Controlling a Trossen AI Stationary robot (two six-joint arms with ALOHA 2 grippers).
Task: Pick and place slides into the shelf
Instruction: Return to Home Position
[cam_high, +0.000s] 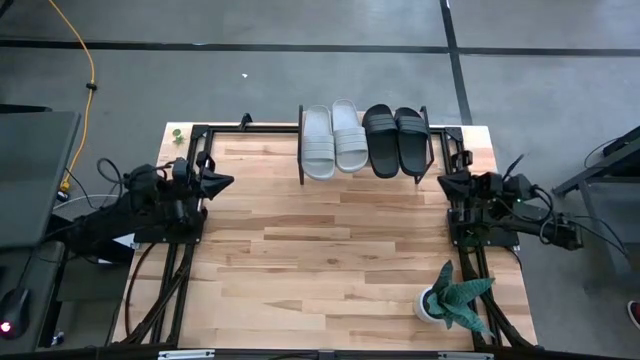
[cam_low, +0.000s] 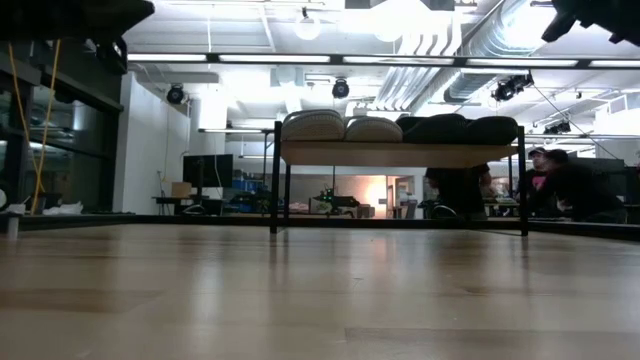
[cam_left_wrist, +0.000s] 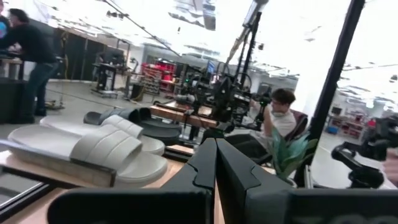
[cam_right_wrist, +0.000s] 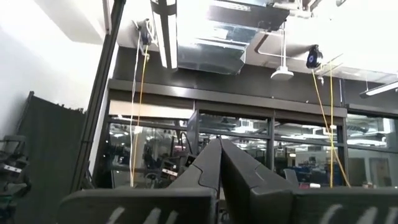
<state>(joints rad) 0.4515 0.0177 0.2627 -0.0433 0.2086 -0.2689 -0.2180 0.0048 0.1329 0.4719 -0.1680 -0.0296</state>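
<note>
Two pale grey-green slides (cam_high: 334, 139) and two black slides (cam_high: 396, 140) lie side by side, soles down, on the low light-wood shelf (cam_high: 365, 172) at the table's far edge. In the low view they show as a row (cam_low: 400, 127) on top of the shelf board (cam_low: 400, 153). My left gripper (cam_high: 226, 181) is shut and drawn back at the table's left edge, pointing toward the shelf; its wrist view shows the pale slides (cam_left_wrist: 93, 149) ahead. My right gripper (cam_high: 444, 180) is shut at the table's right edge, tipped upward, holding nothing.
A potted green plant (cam_high: 452, 298) stands near the table's front right corner. Black arm frames run along both sides of the wooden tabletop (cam_high: 330, 260), whose middle is bare. People (cam_low: 560, 185) stand in the room beyond the shelf.
</note>
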